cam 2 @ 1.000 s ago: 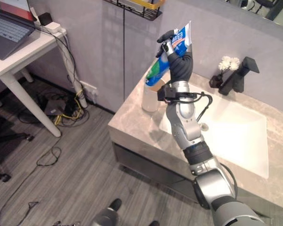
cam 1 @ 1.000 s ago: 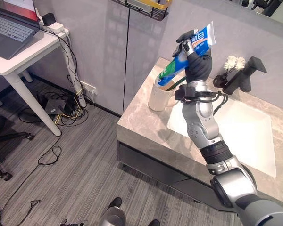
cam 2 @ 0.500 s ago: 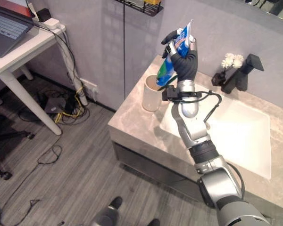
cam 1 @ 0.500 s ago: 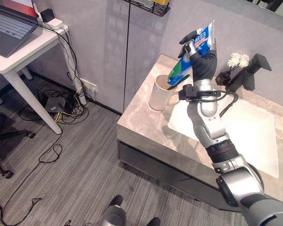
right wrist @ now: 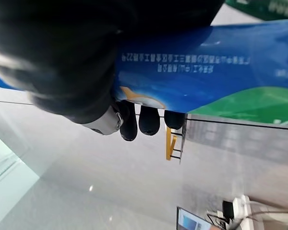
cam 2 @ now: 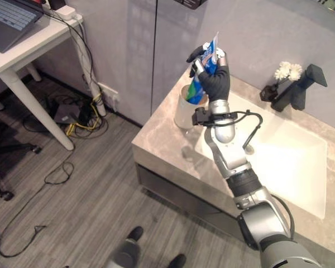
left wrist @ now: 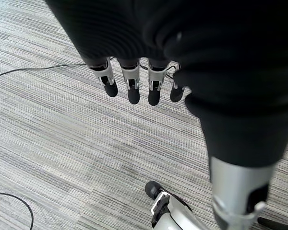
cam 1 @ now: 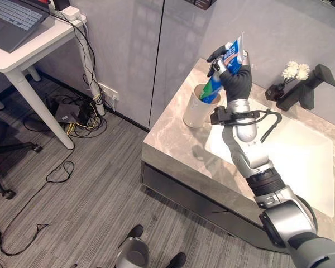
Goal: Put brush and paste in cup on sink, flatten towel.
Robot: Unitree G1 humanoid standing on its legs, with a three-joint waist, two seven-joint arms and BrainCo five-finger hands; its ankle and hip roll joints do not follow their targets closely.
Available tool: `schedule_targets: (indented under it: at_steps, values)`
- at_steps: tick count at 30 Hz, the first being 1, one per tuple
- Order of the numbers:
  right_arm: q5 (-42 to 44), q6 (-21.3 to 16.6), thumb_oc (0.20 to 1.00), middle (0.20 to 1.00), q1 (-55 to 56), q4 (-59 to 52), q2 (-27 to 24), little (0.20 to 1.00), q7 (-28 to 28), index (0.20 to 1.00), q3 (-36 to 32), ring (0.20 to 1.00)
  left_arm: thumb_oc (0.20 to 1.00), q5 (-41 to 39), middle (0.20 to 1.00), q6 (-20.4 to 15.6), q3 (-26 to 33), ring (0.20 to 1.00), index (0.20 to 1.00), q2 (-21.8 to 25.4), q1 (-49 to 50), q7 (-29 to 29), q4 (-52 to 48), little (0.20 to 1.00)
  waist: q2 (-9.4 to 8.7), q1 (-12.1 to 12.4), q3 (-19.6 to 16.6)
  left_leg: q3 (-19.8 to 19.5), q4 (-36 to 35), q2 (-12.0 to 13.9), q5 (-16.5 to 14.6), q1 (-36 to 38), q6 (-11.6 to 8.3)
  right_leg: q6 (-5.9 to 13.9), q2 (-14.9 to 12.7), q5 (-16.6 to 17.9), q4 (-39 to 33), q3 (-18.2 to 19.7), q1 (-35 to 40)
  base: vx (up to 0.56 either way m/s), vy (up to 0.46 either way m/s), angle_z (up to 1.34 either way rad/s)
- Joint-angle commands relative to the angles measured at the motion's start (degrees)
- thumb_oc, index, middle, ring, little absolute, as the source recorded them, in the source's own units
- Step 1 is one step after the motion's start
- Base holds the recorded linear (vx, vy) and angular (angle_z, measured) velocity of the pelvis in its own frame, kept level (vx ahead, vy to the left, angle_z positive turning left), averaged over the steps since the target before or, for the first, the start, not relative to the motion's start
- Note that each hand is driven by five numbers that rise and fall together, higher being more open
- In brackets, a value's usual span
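While my right hand (cam 1: 234,75) grips the paste (cam 1: 220,70) tilted over the cup (cam 1: 197,107), its tip could snag the rim. That might topple the cup toward 9 o'clock.

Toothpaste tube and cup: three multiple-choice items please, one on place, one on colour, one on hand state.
1. Where is the tube's lower end?
A. in the cup's mouth
B. in the sink basin
C. on the floor

2. What colour is the cup?
A. red
B. white
C. black

3. How is the left hand?
A. curled on a towel
B. pinching a brush
C. open, holding nothing

A: the tube, gripped by the right hand, dips into the cup.
B: the cup's wall is white.
C: the left hand hangs straight-fingered over the floor.
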Motion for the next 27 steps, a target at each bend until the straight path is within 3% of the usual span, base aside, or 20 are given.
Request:
schedule_targets:
  at_steps: [1, 16, 17, 27]
  values:
    - [-1.02, -2.3, 0.2, 0.2, -1.44, -1.75, -1.04, 0.2, 0.62, 0.2, 0.17, 0.2, 1.0, 2.03, 1.0, -0.27, 0.38, 1.0, 1.0, 1.21, -0.09, 0.74, 4.29, 1.0, 0.38, 1.23, -2.2, -3.73, -10.89, 0.79, 5.09, 2.77, 2.41, 4.26, -2.96, -2.29, 0.14, 0.19, 6.43, 0.0, 0.0, 0.0]
    - [-1.69, -0.81, 0.203, 0.203, -2.1, 3.73, 0.97, 0.203, 0.72, 0.203, 3.0, 0.203, 1.0, 1.51, 1.0, -0.16, 0.27, 1.0, 1.0, 1.17, -0.97, 1.3, 4.85, 1.0, 0.16, 0.18, -2.65, -3.02, -10.89, 0.67, 5.22, 2.64, 2.59, 4.21, -3.1, -1.84, 0.14, 0.59, 5.72, 0.0, 0.002, -0.01]
    - [-1.97, -0.31, 1.0, 1.0, -2.48, 4.54, 0.89, 1.0, 0.77, 1.0, 3.51, 1.0, 1.0, 1.29, 1.0, -0.16, 0.28, 1.0, 1.0, 1.18, -0.99, 1.21, 4.9, 1.0, 0.34, 0.19, -2.59, -2.78, -10.89, 0.85, 4.99, 3.02, 2.53, 4.12, -2.94, -1.91, 0.14, 0.85, 5.93, 0.0, 0.0, 0.0]
    - [-2.12, 0.43, 1.0, 1.0, -4.6, 6.26, 1.55, 1.0, 0.38, 1.0, 4.61, 1.0, 1.0, 1.17, 1.0, 0.21, -0.09, 1.0, 1.0, 0.99, -2.02, 1.33, 5.98, 1.0, 1.01, -0.84, -3.39, -2.63, -10.89, 0.8, 5.34, 2.85, 2.41, 4.02, -3.13, -1.9, 0.14, 0.78, 5.76, -0.01, 0.001, 0.0]
